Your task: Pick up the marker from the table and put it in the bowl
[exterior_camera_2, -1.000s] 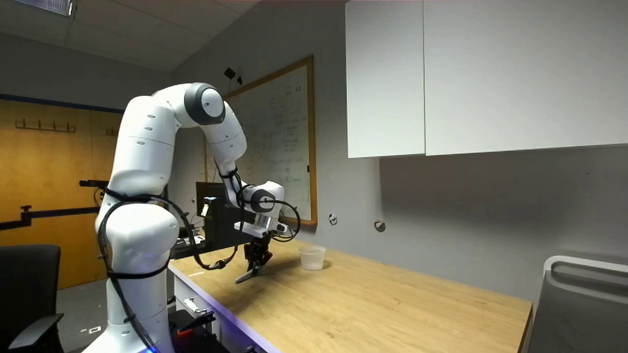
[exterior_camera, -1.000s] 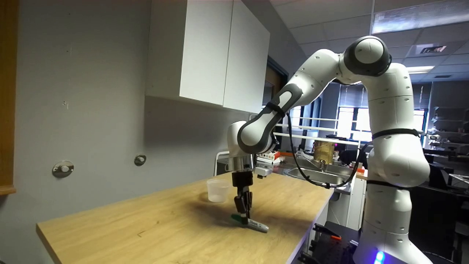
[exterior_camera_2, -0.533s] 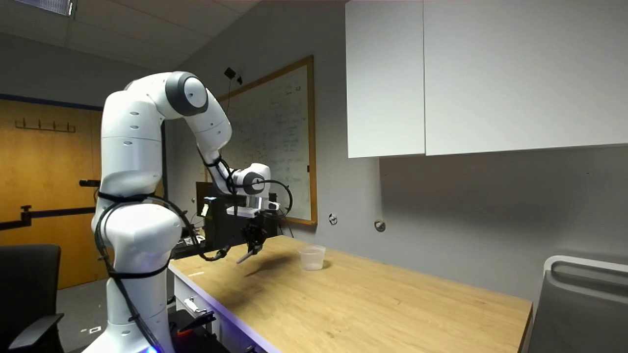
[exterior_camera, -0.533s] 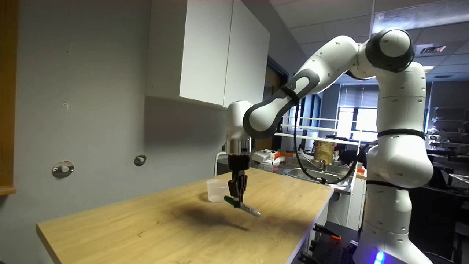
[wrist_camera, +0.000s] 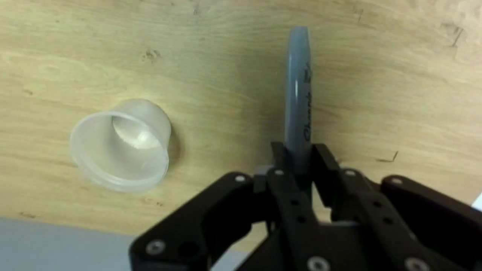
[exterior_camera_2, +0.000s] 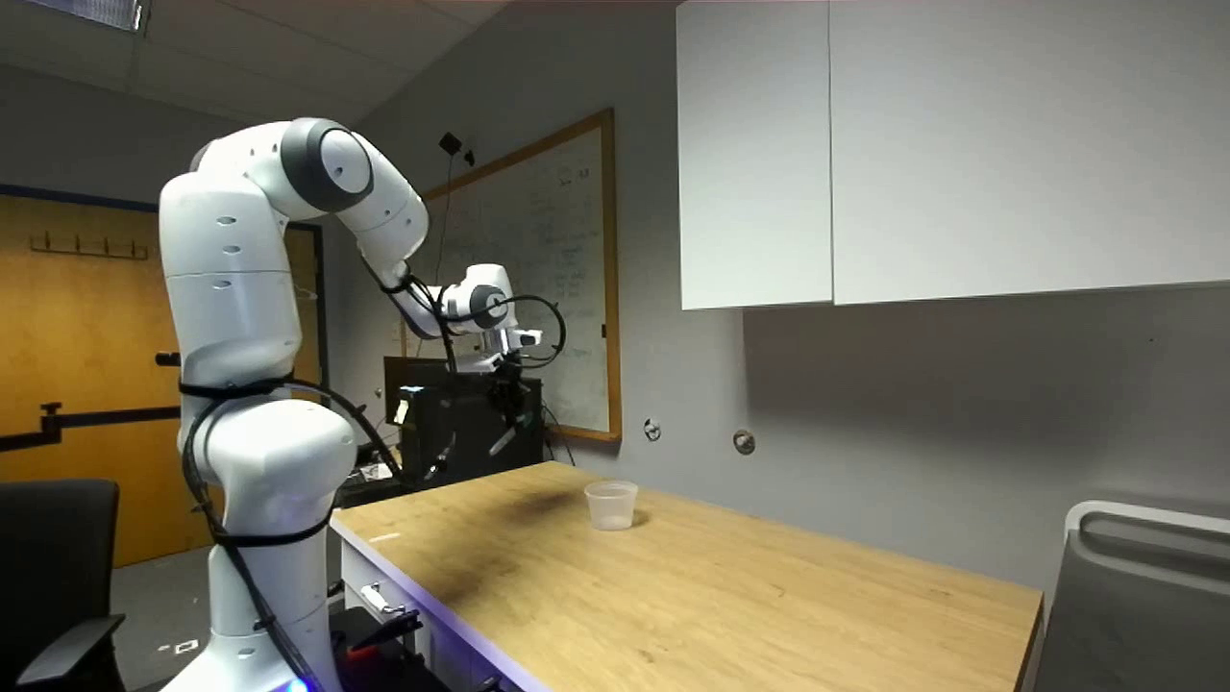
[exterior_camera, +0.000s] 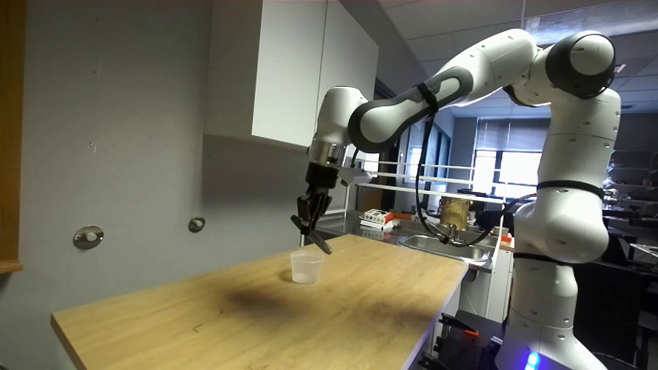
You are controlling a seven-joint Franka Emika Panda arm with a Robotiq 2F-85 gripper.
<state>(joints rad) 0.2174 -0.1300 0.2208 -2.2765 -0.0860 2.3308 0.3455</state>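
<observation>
Wrist view: marker (wrist_camera: 298,98) (snug) in pincer (wrist_camera: 299,156).

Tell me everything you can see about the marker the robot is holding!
The marker is thin and straight, with a smooth, shiny grey body that looks like plastic. Dark writing runs along it, too blurry to read surely, and the grey tip is blunt. The green end looks like a cap. The gripper pinches it near that end. It slants in the air above the table, grey tip lower, touching only the gripper.
</observation>
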